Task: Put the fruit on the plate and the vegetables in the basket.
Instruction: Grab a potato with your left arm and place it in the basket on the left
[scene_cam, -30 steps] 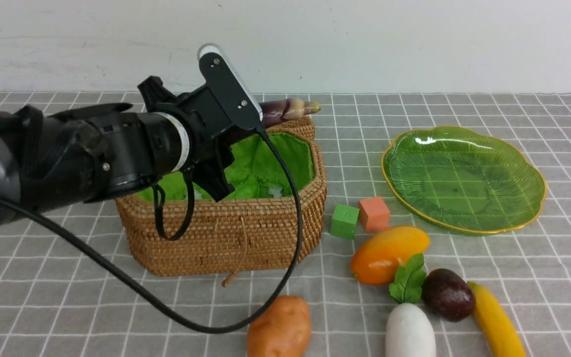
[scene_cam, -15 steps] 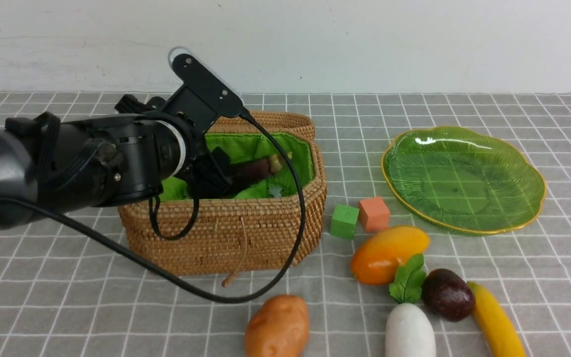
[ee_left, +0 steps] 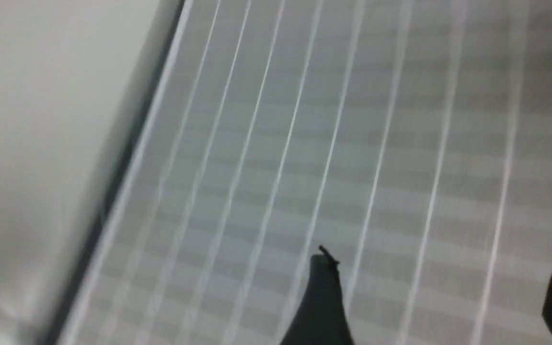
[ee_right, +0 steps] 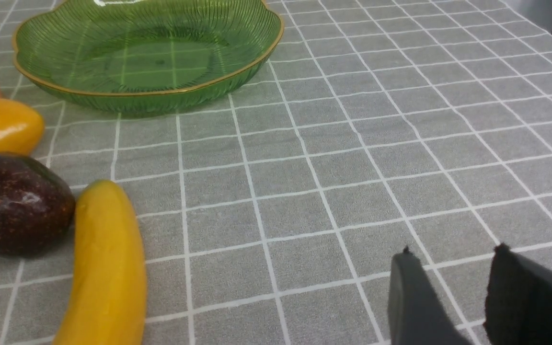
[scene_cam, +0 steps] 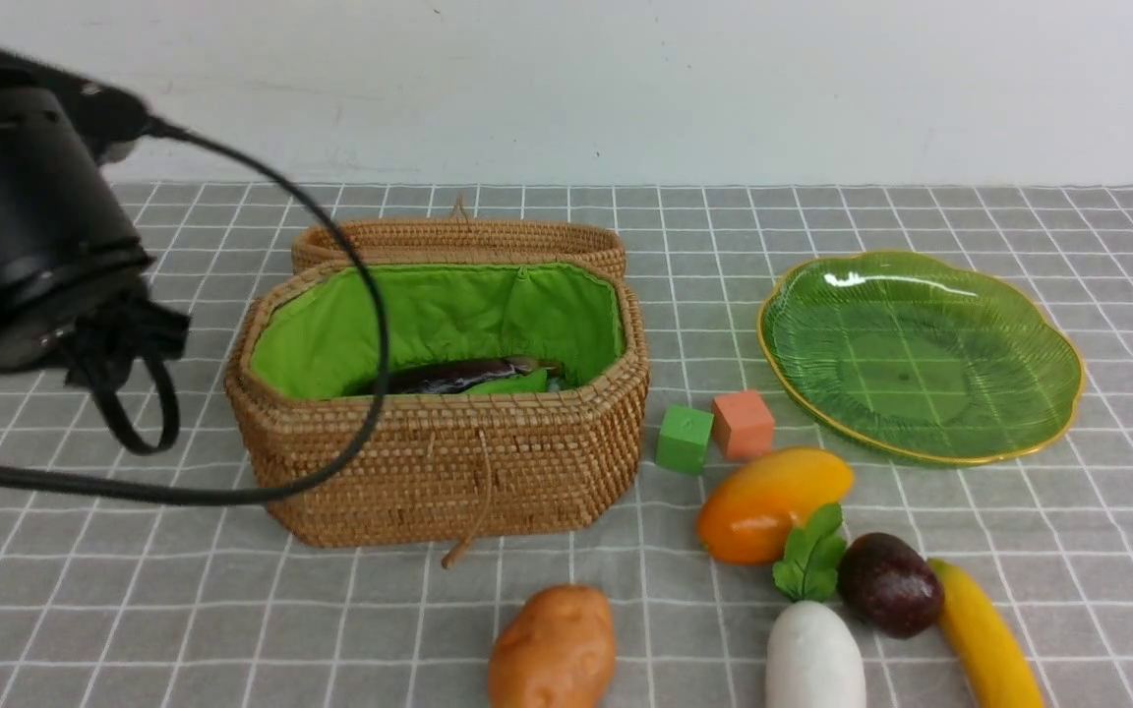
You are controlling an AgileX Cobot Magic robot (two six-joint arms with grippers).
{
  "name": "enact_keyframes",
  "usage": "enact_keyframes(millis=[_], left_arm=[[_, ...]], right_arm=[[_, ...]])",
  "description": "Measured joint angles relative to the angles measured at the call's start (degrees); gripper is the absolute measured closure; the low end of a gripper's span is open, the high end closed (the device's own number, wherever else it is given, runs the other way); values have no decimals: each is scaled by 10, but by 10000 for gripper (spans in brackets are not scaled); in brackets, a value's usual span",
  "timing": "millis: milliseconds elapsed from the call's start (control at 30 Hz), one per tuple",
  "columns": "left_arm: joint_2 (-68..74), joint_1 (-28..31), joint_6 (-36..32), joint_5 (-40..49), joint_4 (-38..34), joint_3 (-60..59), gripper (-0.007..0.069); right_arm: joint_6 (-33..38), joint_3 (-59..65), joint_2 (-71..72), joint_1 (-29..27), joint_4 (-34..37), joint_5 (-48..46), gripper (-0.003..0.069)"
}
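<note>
Purple eggplant (scene_cam: 458, 375) lies inside the open basket (scene_cam: 448, 472)

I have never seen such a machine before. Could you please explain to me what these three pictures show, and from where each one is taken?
This is a robot with two arms, each ending in a two-finger gripper. The wide picture looks forward from between the arms; the black bulk on its left side is the left arm. The other two pictures come from cameras on the wrists. The blurred one shows the left gripper, open above the checked cloth. The sharp one shows the right gripper, also open. Neither holds anything. On the cloth stand a woven basket with an eggplant inside, and a green plate with nothing on it. Nearer the camera lie a mango, a maroon fruit, a banana, a radish, a potato, a green cube and an orange cube.
</note>
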State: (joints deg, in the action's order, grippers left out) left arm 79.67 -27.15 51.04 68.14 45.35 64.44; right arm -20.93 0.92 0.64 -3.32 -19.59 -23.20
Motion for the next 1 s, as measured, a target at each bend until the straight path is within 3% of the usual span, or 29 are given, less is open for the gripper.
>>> enact_keyframes(millis=[33, 167, 233, 300, 367, 567, 800, 1000], left_arm=[[0, 0, 0, 0, -8, 0, 75], [1, -4, -28, -10, -231, 0, 129], [1, -11, -55, -41, -292, 0, 140], [8, -51, -160, -129, -398, 0, 151], [22, -91, -212, -177, -441, 0, 152], [95, -171, -253, -245, -454, 0, 112], [195, -175, -240, -252, -427, 27, 41], [265, -174, -233, -248, -420, 75, 46]], right_arm=[[0, 0, 0, 0, 0, 0, 417], [0, 0, 0, 0, 0, 0, 417], [0, 0, 0, 0, 0, 0, 417], [0, 0, 0, 0, 0, 0, 417], [0, 0, 0, 0, 0, 0, 417], [0, 0, 0, 0, 0, 0, 417], [0, 0, 0, 0, 0, 0, 417], [0, 0, 0, 0, 0, 0, 417]])
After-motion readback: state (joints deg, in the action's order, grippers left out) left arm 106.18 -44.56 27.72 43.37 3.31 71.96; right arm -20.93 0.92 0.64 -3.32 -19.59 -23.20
